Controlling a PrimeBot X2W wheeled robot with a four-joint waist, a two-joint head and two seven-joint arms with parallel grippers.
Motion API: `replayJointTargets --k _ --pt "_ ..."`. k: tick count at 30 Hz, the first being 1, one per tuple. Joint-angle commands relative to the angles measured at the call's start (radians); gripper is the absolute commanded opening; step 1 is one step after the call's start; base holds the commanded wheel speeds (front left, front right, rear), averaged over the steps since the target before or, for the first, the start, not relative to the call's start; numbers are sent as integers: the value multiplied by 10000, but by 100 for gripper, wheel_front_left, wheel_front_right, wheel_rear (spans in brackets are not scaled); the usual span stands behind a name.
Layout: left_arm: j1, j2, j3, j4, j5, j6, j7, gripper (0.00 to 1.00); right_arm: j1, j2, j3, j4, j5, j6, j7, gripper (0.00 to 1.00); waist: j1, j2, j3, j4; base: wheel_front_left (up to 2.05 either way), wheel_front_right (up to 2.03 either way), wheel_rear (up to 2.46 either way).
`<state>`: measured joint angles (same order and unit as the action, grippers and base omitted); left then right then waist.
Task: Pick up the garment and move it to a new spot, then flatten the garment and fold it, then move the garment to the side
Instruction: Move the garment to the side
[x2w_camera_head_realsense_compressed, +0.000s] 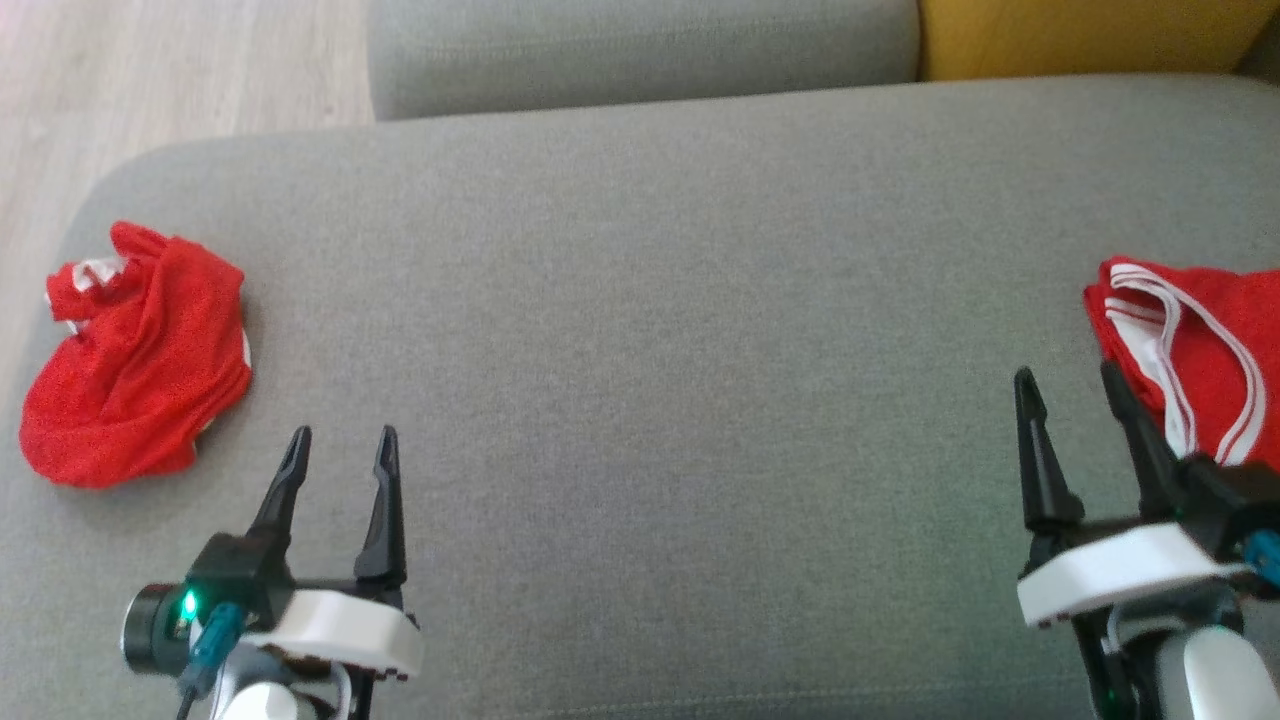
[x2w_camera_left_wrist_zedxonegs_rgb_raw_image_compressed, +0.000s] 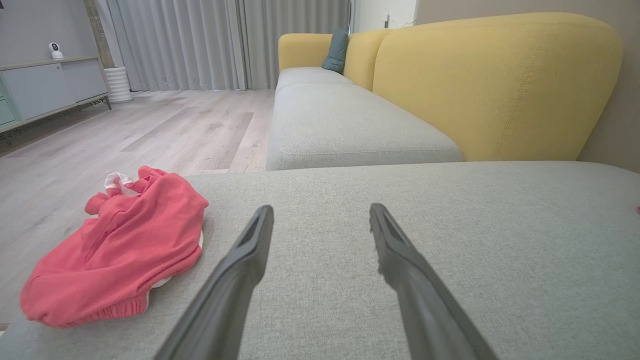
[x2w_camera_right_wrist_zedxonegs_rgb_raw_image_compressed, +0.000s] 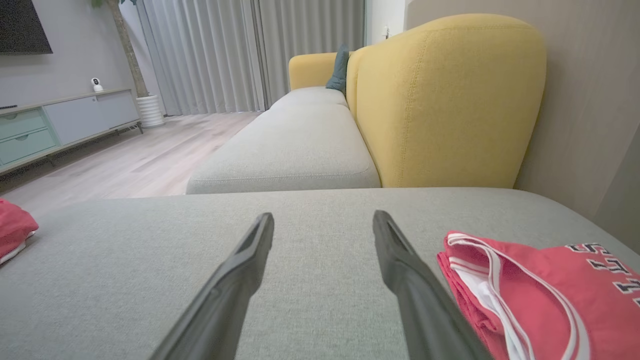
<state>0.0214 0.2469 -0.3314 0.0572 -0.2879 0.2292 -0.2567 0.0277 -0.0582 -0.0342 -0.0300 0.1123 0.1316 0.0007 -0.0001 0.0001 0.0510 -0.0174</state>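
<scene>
- Folded red garment (x2w_camera_right_wrist_zedxonegs_rgb_raw_image_compressed: 540, 300), right wrist view: a row of black block characters (x2w_camera_right_wrist_zedxonegs_rgb_raw_image_compressed: 602, 265) with white outlines, printed on the cloth close to the picture's right edge.
- The characters lie sideways and are cut off by that edge. The first may be an S or a 5, the next a T. No whole word or number can be read.

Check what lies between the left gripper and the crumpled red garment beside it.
Nothing but bare grey cushion: in the head view a strip of fabric separates the left gripper from the crumpled red garment.
</scene>
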Motion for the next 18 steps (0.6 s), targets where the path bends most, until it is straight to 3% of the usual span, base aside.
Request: replayJointTargets --k 1,18 --pt "-283 154 513 -284 -48 40 -51 100 -108 7 201 -456 51 -9 75 100 1 -1 -154 -35 0 0 0" --pt "245 367 431 -287 -19 174 101 100 926 73 200 -1043 185 -9 575 100 1 -1 -768 -144 0 0 0"
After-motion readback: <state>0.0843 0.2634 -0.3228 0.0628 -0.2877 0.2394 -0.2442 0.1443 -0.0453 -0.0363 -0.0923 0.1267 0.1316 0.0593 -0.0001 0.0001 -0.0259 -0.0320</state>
